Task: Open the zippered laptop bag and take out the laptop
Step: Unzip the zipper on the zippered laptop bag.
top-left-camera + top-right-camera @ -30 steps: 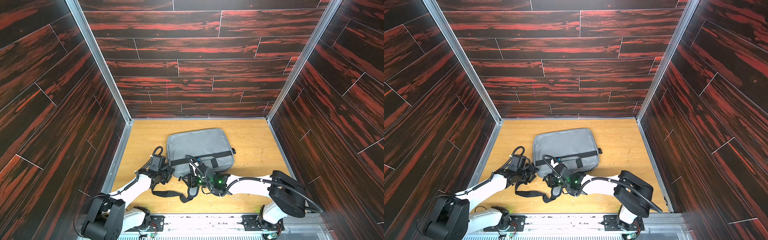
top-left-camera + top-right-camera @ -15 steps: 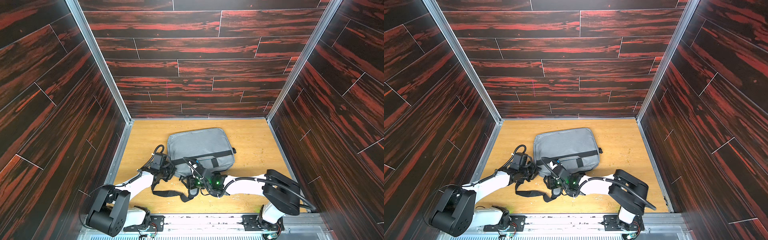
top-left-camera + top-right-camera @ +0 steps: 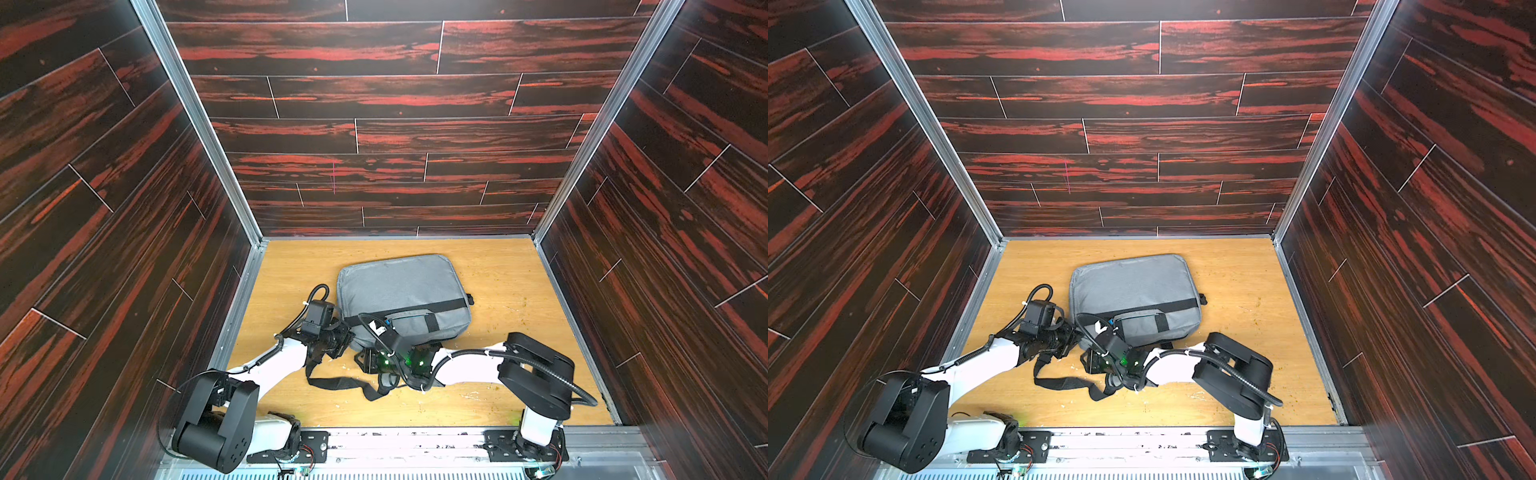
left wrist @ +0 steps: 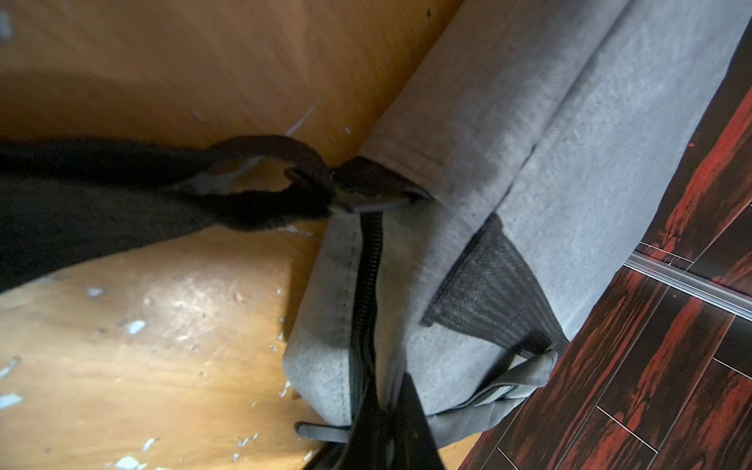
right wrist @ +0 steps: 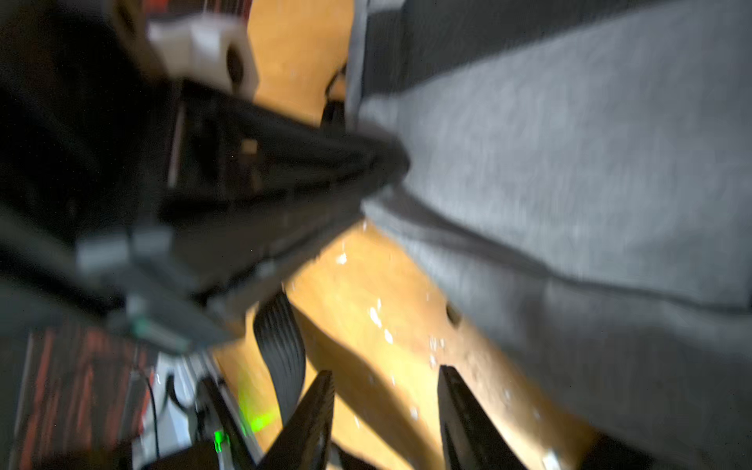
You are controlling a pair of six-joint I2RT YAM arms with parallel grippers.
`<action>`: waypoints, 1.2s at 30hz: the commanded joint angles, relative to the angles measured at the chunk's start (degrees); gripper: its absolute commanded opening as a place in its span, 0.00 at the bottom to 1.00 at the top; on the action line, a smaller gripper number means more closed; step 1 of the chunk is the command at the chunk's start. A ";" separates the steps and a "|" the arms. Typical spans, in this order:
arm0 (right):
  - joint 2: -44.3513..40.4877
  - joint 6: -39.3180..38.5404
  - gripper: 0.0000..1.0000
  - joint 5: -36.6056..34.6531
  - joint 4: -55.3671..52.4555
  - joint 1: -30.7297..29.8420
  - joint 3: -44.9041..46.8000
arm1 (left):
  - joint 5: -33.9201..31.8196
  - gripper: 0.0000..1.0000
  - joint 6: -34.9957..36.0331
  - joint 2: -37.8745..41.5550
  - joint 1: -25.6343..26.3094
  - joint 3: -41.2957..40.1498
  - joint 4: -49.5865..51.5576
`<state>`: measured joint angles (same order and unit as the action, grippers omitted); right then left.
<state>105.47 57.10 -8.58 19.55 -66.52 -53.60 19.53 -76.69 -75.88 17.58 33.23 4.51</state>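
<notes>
Nearest, the black shoulder strap point(image 3: 336, 383) trails loose over the worktop point(image 3: 498, 374), clear of the bag's near edge. Just beyond it the right gripper point(image 5: 386, 372) sits low beside that edge, jaws apart and empty, probably placed to work the zipper point(image 4: 368, 285). The left gripper point(image 4: 386, 392) is pinched together on the near-left corner of the zippered laptop bag point(image 3: 399, 286), right at the zipper line, likely to anchor the fabric. The bag lies flat and closed. The laptop is unseen, presumably inside.
</notes>
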 commanded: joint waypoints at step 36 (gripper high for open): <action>10.43 16.34 0.17 -11.16 12.67 0.36 0.63 | 2.98 0.01 3.84 0.55 0.08 2.10 1.20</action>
<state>114.21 73.63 -17.19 29.65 -66.39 -53.21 21.12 -73.49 -75.88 17.58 34.00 4.71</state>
